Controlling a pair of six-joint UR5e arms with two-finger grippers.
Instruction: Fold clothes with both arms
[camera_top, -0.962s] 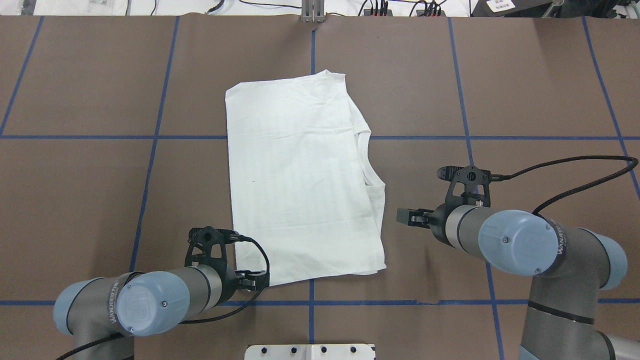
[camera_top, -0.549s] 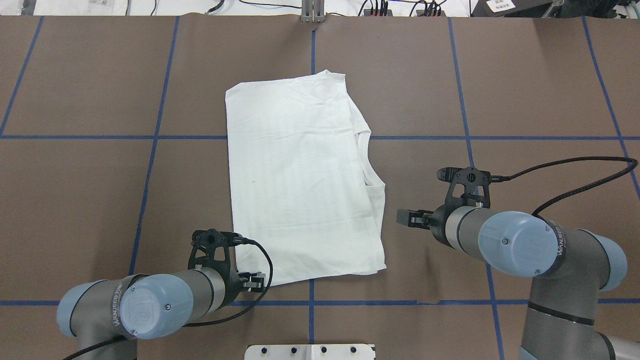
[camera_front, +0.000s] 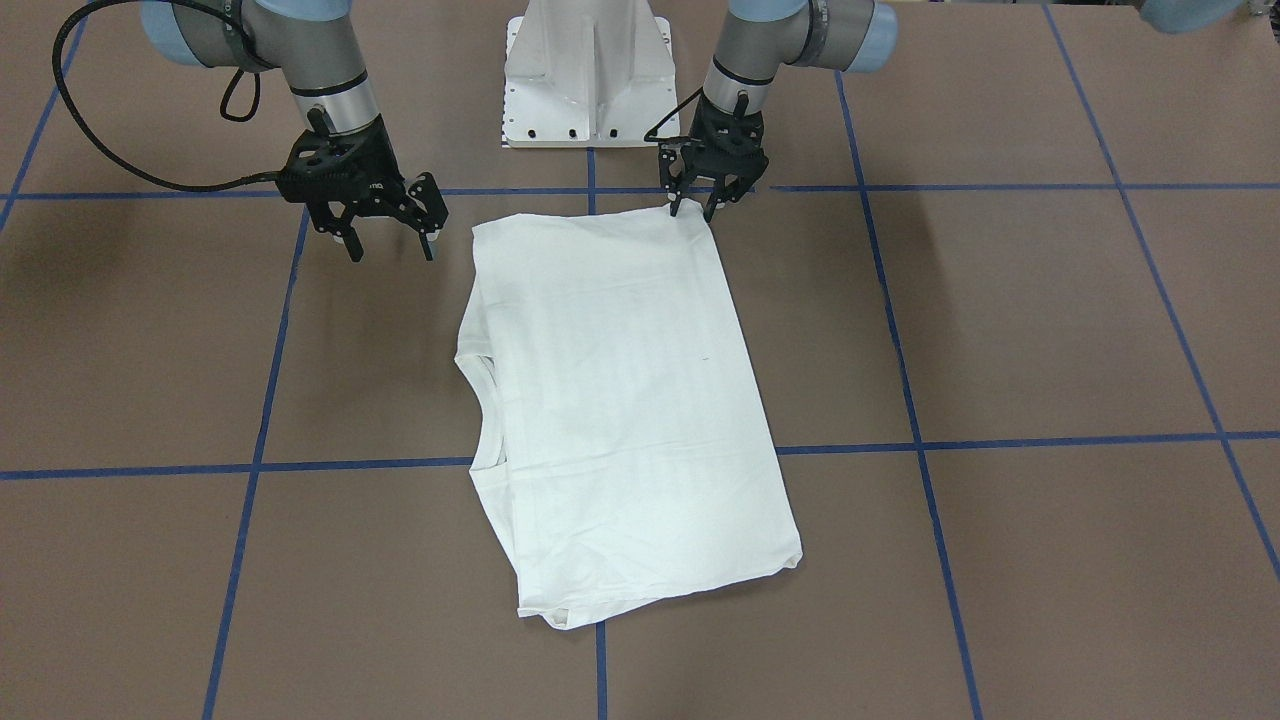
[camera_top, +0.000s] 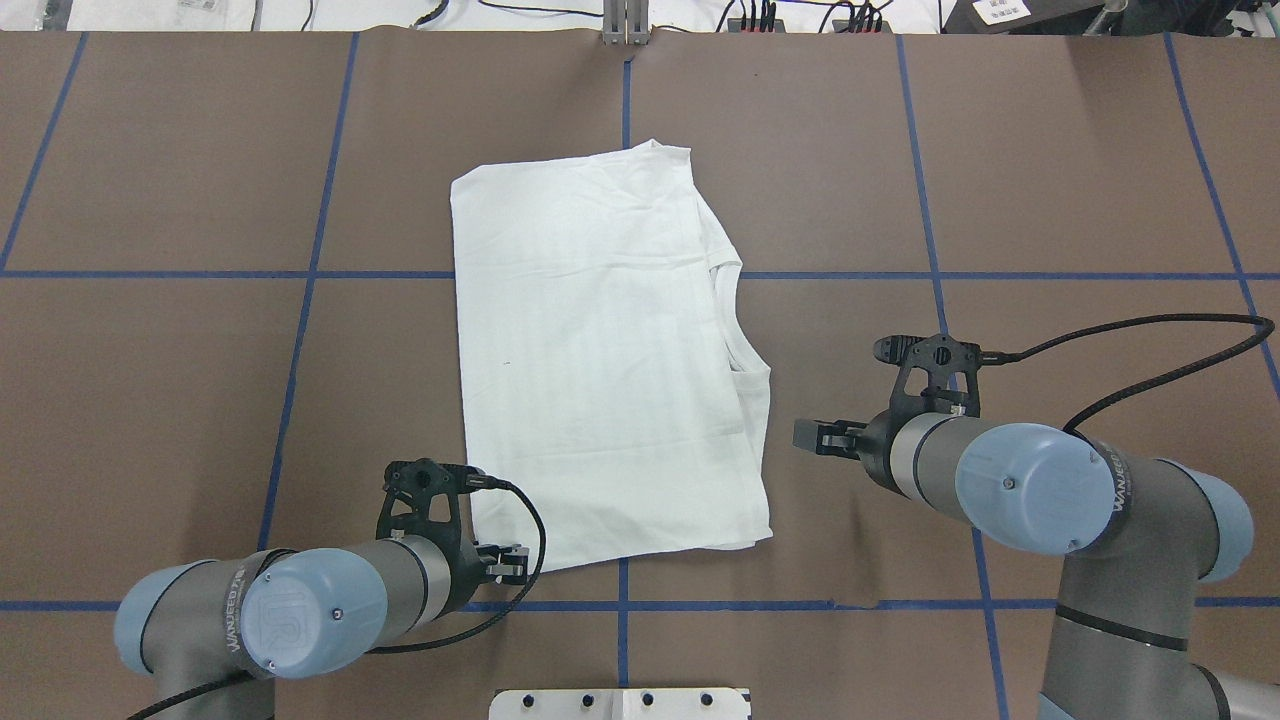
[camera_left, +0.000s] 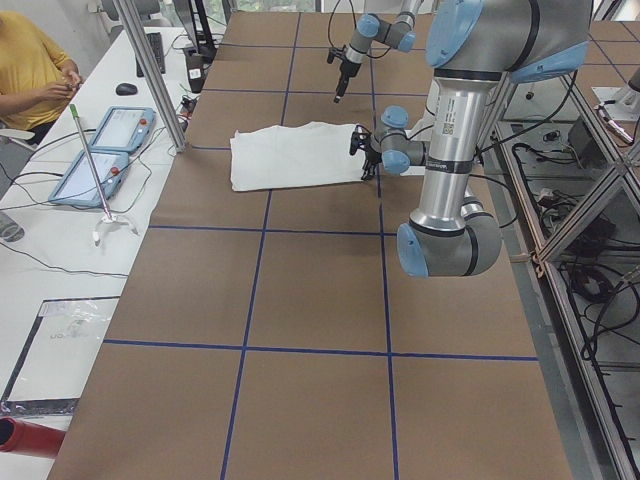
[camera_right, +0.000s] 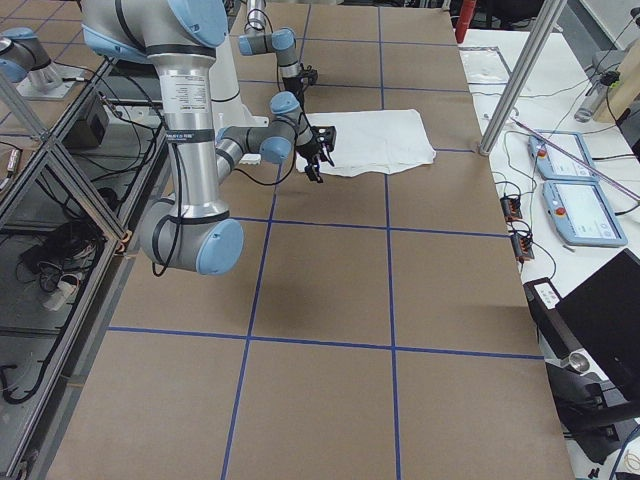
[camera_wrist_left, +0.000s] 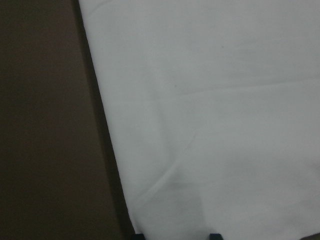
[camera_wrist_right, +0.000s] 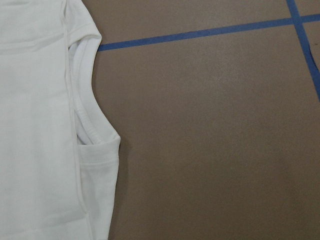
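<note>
A robotics lab: robot arms (camera_top: 1030, 485) at a blue-taped table (camera_top: 150, 400), aluminium frame posts (camera_left: 150, 75), teach pendants (camera_left: 90, 172) and an operator (camera_left: 30, 65) upper left.

arms (camera_top: 400, 580) grey metal | joint caps (camera_top: 1020, 485) light blue | cables (camera_top: 1200, 317) black (braided)

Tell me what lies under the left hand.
Under the left hand lies a corner of the white shirt, flat on the brown table cover. The hand is open. Anything beneath the cloth is covered; whether the hand touches the cloth, I cannot tell.
</note>
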